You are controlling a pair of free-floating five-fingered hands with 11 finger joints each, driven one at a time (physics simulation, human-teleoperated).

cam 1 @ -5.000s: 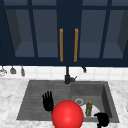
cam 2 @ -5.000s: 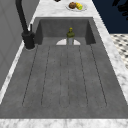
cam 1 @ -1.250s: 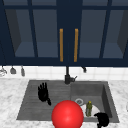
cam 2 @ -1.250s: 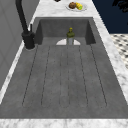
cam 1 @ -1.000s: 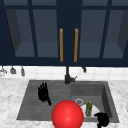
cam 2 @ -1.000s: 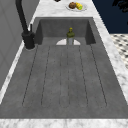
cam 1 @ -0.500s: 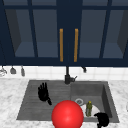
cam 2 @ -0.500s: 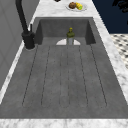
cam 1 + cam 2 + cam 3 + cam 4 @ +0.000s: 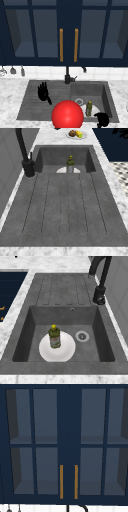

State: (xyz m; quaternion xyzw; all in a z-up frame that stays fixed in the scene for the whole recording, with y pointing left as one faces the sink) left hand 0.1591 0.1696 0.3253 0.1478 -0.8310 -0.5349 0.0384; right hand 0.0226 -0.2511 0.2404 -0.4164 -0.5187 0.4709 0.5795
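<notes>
My left hand point(image 9: 43, 92) hovers over the ribbed draining board point(image 9: 35, 105) at the sink's left, open, fingers straight and pointing up, holding nothing. My right hand point(image 9: 102, 119) hangs at the basin's front right corner, close to the white plate point(image 9: 95, 110). On that plate a green bottle point(image 9: 89, 108) with a yellow cap stands upright; bottle point(image 9: 54, 337) and plate point(image 9: 65, 351) lie in front of the drain point(image 9: 82, 336). A big red ball point(image 9: 67, 114) sits low in the middle, between the two hands.
The black faucet point(image 9: 67, 77) rises behind the sink's middle. Above are dark blue glass-door cabinets with two orange handles point(image 9: 61, 45). Utensils point(image 9: 13, 70) hang on the wall at left. A plate of fruit point(image 9: 76, 134) rests on the marble counter beyond the basin.
Compared with five seconds ago, my left hand is slightly higher and further back over the draining board. Over the last second nothing has moved.
</notes>
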